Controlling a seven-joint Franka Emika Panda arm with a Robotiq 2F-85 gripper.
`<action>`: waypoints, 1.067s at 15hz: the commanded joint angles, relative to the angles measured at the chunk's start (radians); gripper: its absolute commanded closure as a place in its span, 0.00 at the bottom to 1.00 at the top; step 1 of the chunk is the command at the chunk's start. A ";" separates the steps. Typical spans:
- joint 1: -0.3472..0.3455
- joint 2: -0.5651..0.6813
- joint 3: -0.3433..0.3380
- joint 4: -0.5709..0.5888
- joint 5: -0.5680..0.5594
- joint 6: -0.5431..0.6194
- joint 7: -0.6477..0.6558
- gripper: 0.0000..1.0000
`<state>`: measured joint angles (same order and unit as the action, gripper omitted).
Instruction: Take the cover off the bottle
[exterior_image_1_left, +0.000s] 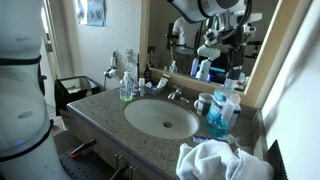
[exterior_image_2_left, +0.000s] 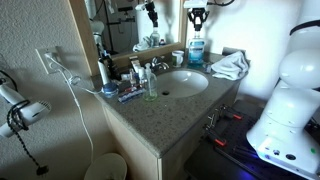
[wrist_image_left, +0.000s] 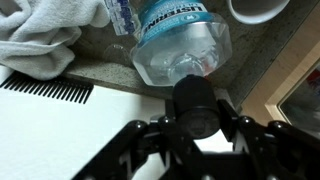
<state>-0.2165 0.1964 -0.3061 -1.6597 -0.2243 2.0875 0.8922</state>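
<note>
We see the bottle (exterior_image_2_left: 196, 50) standing upright at the back of the counter (exterior_image_2_left: 150, 115), close to the mirror, between the sink (exterior_image_2_left: 180, 84) and a crumpled white towel (exterior_image_2_left: 230, 66). Nothing leans on it and its cover (wrist_image_left: 195, 98) points up. This is probably why the approach comes from above: the fingers can go down on both sides of the cover.

In that exterior view the gripper (exterior_image_2_left: 197, 19) hangs at a slight tilt with its fingers around the cover of the bottle. In the wrist view the cover shows as a dark round shape in the middle (it lies in shadow, so its real colour cannot be read here). The clear shoulder and the blue label of the bottle are beyond it. The two fingers reach in from both sides and end at the cover. They most likely press on it.

In our judgement the cover is not yet off, so the task is at the grasping step. The next move likely needs a firm squeeze and a turn. Nothing holds the bottle's body, so it may rotate with the cover or tip toward the towel.
</note>
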 joint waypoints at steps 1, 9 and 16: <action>0.016 -0.011 0.007 0.037 -0.022 -0.043 0.025 0.80; 0.032 -0.017 0.013 0.067 -0.028 -0.043 0.029 0.80; 0.034 -0.033 0.045 0.052 0.061 -0.076 -0.015 0.80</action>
<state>-0.1830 0.1918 -0.2820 -1.5989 -0.2100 2.0588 0.8906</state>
